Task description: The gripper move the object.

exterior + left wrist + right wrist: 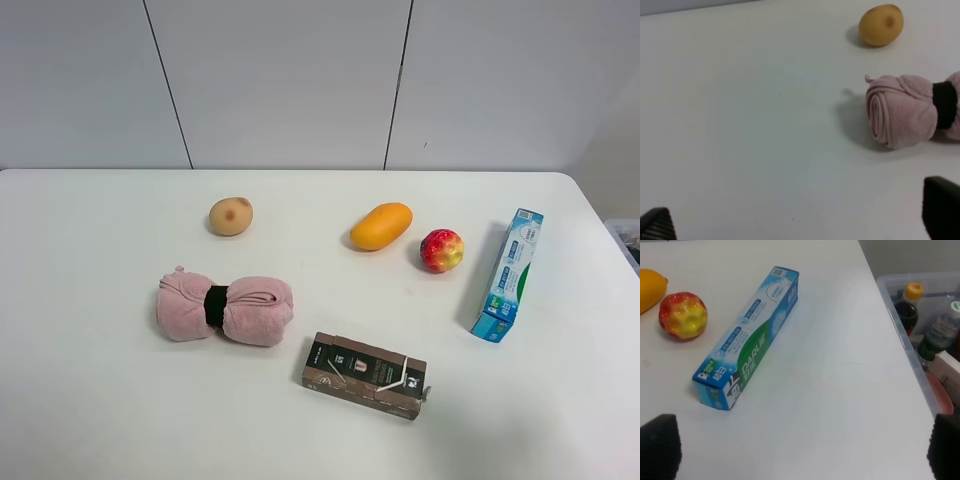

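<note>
The object, a small red ball (pixel 441 250) with yellow blotches, sits on the white table right of centre, between an orange mango (pixel 381 226) and a toothpaste box (pixel 508 273). It also shows in the right wrist view (pixel 683 315), well ahead of the right gripper (pixel 802 450). That gripper is open and empty, and only its two black fingertips (pixel 660 446) show. The left gripper (pixel 800 220) is open and empty too, over bare table near a pink towel roll (pixel 910 110). Neither arm shows in the exterior high view.
A tan potato (pixel 230 216) lies at the back left. The pink towel roll (pixel 224 310) lies left of centre. A dark flat box (pixel 364 374) lies at the front centre. A clear bin (pixel 900 315) holding bottles stands just past the table's right edge.
</note>
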`<move>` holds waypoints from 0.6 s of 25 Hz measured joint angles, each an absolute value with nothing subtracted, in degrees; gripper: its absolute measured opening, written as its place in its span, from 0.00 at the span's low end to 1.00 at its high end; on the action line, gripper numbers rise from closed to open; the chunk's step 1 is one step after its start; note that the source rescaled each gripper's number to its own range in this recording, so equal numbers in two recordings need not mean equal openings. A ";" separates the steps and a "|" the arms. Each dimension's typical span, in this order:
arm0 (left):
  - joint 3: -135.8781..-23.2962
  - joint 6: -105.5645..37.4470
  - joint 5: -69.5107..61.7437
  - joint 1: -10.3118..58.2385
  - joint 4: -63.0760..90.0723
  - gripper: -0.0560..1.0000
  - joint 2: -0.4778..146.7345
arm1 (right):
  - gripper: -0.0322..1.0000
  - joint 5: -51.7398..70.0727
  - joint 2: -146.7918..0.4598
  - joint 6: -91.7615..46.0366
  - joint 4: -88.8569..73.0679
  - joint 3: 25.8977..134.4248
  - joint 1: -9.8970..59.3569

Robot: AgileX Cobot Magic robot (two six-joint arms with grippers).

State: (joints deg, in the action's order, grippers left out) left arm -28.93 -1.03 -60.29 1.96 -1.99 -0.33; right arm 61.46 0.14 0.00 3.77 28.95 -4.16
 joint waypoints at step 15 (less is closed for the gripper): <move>-28.93 -1.03 -60.29 1.96 -1.99 1.00 -0.33 | 1.00 61.46 0.14 0.00 3.77 28.95 -4.16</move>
State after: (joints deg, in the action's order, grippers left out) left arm -28.93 -1.03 -60.29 1.96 -1.99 -0.33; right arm 61.46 0.14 0.00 3.77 28.95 -4.16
